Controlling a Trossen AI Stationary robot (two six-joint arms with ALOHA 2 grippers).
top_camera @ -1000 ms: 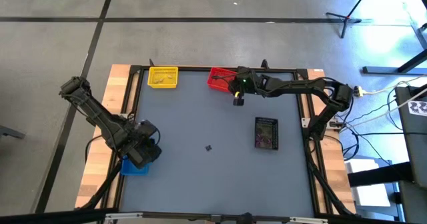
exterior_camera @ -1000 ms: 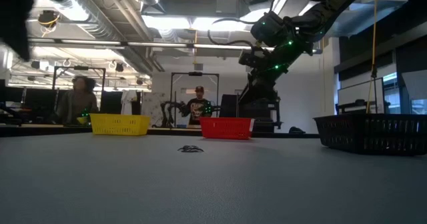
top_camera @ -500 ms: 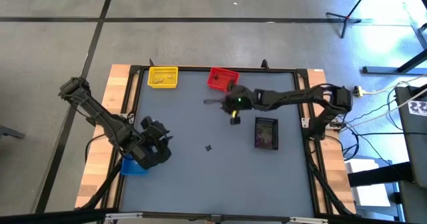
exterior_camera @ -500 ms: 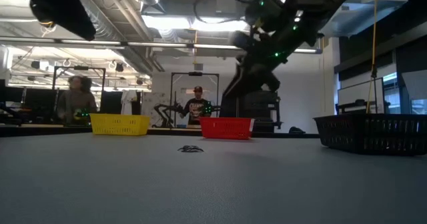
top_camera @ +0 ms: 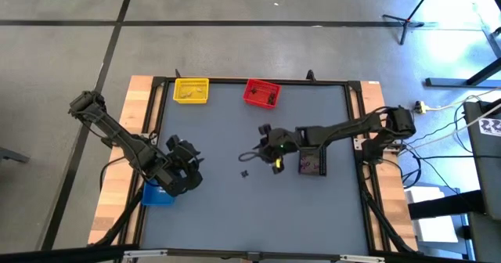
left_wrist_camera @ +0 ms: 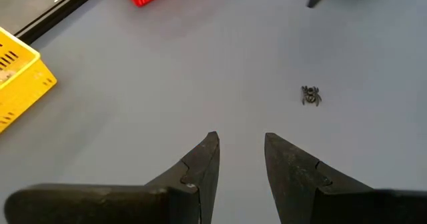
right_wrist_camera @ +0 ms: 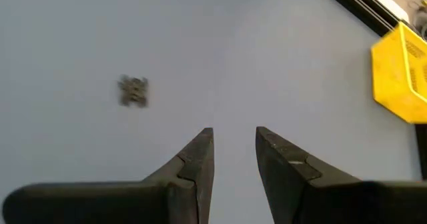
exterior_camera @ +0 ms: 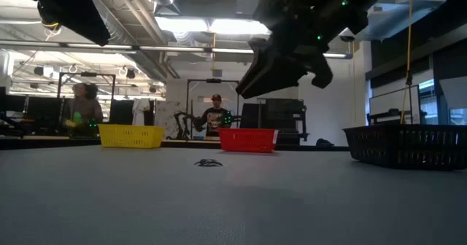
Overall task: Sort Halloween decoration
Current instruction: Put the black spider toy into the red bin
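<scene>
One tiny dark trinket of the Halloween decoration (top_camera: 244, 173) lies alone on the grey table's middle; it also shows in the low view (exterior_camera: 209, 162) and both wrist views (left_wrist_camera: 310, 95) (right_wrist_camera: 133, 91). My right gripper (top_camera: 249, 155) hangs open just above and beyond it, its fingers pointing slantwise down with nothing between them (right_wrist_camera: 233, 134). My left gripper (top_camera: 194, 163) stands open at the table's left, by the blue bin (top_camera: 156, 194), pointing at the trinket from a distance (left_wrist_camera: 240, 141).
A yellow bin (top_camera: 191, 90) and a red bin (top_camera: 261, 93) stand at the far edge. A black bin (top_camera: 312, 156) with small pieces sits at the right, under my right arm. Two people (exterior_camera: 215, 114) stand in the room beyond the table.
My right gripper has swung from over the red bin at the far edge toward the near edge, and now hangs over the table's middle, close to the trinket. My left gripper has turned away from the blue bin and now faces the table's middle. The trinket has not moved.
</scene>
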